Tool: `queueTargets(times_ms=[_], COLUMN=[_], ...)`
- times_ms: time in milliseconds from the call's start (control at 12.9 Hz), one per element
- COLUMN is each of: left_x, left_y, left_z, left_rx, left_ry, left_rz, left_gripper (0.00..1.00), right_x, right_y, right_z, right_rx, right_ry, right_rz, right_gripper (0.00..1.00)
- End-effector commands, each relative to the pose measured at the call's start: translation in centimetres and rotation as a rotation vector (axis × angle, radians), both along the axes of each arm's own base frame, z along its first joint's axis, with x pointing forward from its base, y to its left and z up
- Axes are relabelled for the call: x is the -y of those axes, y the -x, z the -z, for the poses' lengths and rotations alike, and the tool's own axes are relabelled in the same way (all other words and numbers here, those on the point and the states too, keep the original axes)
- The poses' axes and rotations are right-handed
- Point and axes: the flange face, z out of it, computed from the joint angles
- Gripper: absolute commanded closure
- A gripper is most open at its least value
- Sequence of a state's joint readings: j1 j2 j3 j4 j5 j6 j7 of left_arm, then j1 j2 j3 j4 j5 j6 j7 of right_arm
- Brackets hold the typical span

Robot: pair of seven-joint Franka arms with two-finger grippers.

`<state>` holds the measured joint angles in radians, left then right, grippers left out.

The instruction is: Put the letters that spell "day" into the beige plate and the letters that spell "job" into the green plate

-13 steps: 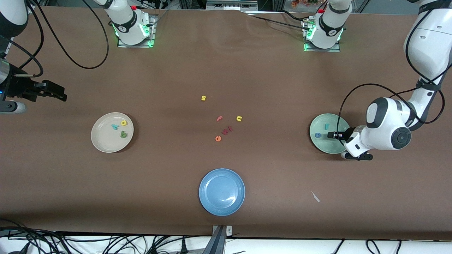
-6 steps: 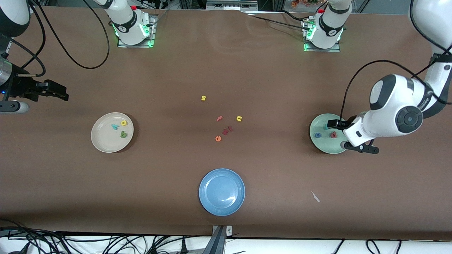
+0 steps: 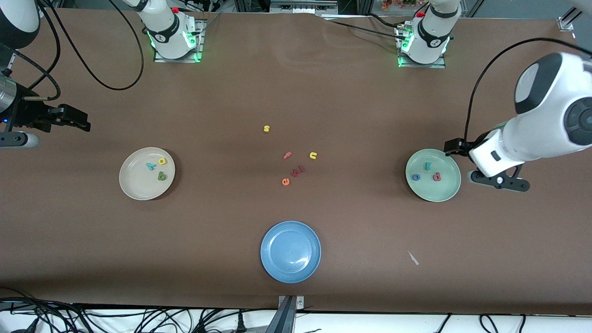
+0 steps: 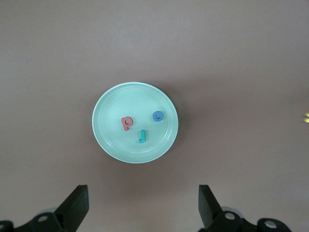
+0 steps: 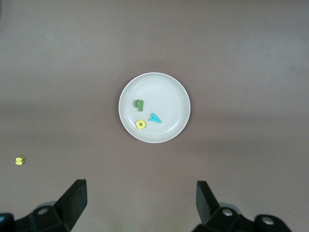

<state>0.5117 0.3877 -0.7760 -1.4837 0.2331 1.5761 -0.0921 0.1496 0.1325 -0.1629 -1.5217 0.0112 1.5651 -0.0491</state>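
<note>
Mint-green plate point(image 3: 433, 175) held j, o and d; beige plate point(image 3: 147, 173) held b, a, y. Left gripper point(image 3: 455, 147) up beside the green plate and right gripper point(image 3: 76, 121) beside the beige plate were spread, empty. Sorting looked unfinished.

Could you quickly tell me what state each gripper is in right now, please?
Left gripper: open, holding nothing, up beside the green plate.
Right gripper: open, holding nothing, waiting.

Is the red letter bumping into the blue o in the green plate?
Apart. The left wrist view shows bare green plate between the red letter and the blue o.
</note>
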Motion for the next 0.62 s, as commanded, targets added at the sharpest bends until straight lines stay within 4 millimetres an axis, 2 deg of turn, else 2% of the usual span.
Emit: queueTargets(times_ms=[0,78,233,543], left_x=[1.8,2.5,2.6,-1.8], left_y=[1.2,1.8,2.4,2.8], left_z=[-3.3,-4.6,-5.9,-5.7], left_rx=[0.039,0.062,0.075,0.047], left_ry=[-0.042,-0.068,-0.088,0.005], left_rz=[0.040,0.062,0.145,0.141], left_gripper=[0.00,0.00,0.00,0.00], right_x=[0.1,0.2,0.2,0.4], right_y=[0.3,0.3,0.2,0.2], right_z=[-0.5,-0.5,-0.4,-0.3], right_rx=[-0.005,-0.005,-0.006,-0.008], right_ry=[0.002,0.003,0.003,0.003], right_rz=[-0.004,-0.001,0.000,0.003], right_gripper=[0.00,0.00,0.00,0.00])
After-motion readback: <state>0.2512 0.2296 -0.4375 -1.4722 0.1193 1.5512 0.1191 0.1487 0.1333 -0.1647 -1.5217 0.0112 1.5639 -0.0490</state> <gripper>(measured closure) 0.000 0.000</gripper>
